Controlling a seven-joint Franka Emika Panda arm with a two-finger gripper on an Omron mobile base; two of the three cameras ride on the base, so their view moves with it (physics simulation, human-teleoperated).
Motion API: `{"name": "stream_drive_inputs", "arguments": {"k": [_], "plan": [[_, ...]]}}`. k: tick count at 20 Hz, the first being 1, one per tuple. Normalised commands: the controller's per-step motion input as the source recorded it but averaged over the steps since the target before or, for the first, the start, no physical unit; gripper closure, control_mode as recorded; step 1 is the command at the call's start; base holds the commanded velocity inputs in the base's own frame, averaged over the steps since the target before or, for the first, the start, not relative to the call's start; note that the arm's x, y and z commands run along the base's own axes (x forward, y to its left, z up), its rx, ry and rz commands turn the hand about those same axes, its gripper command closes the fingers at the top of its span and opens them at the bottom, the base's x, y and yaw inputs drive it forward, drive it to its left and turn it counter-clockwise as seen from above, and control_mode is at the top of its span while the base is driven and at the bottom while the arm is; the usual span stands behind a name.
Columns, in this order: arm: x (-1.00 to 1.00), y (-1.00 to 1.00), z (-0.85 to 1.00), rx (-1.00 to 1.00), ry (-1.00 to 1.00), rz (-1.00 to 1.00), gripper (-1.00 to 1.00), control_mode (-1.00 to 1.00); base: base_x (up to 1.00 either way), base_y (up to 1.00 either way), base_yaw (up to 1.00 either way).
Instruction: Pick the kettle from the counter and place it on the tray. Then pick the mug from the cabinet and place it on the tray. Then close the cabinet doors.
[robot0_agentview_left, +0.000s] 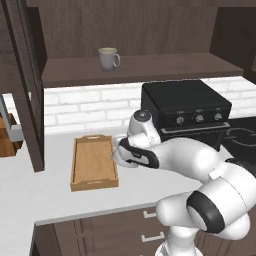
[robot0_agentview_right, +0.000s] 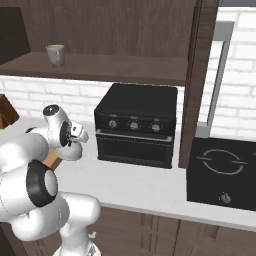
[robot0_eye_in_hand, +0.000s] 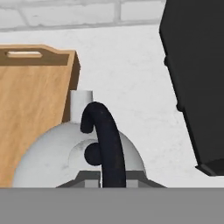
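Observation:
The silvery-grey kettle (robot0_eye_in_hand: 52, 162) sits close under the hand camera, just right of the wooden tray (robot0_eye_in_hand: 30, 109). Its black arched handle (robot0_eye_in_hand: 107, 140) runs down between my fingertips, and my gripper (robot0_eye_in_hand: 111, 177) is shut on it. Whether the kettle rests on the white counter (robot0_agentview_left: 60, 200) or hangs just above it, I cannot tell. In the left base view my hand hovers at the right rim of the tray (robot0_agentview_left: 94, 162) and hides the kettle. The mug (robot0_agentview_left: 108, 58) stands on the cabinet shelf (robot0_agentview_left: 150, 67), and is also visible from the right (robot0_agentview_right: 55, 54). The cabinet doors (robot0_agentview_left: 27, 85) (robot0_agentview_right: 200, 75) stand open.
A black toaster oven (robot0_agentview_left: 185, 107) (robot0_agentview_right: 137, 125) stands on the counter right of my hand, close to the kettle. A black cooktop (robot0_agentview_right: 222, 172) lies further right. A wooden knife block (robot0_agentview_left: 6, 140) sits at the far left. Dark drawers (robot0_agentview_left: 125, 230) run below the counter.

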Motion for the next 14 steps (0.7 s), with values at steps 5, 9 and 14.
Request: {"name": "stream_drive_inputs", "arguments": {"k": [5, 9, 14], "plan": [[0.29, 0.54, 0.35, 0.00, 0.01, -0.08, 1.00, -1.00, 0.00, 0.00, 0.00], [0.61, 0.52, 0.24, 0.00, 0.11, -0.06, 1.00, -1.00, 0.00, 0.00, 0.00], [0.53, 0.38, 0.03, -0.04, 0.13, -0.03, 1.00, -1.00, 0.00, 0.00, 0.00]]}}
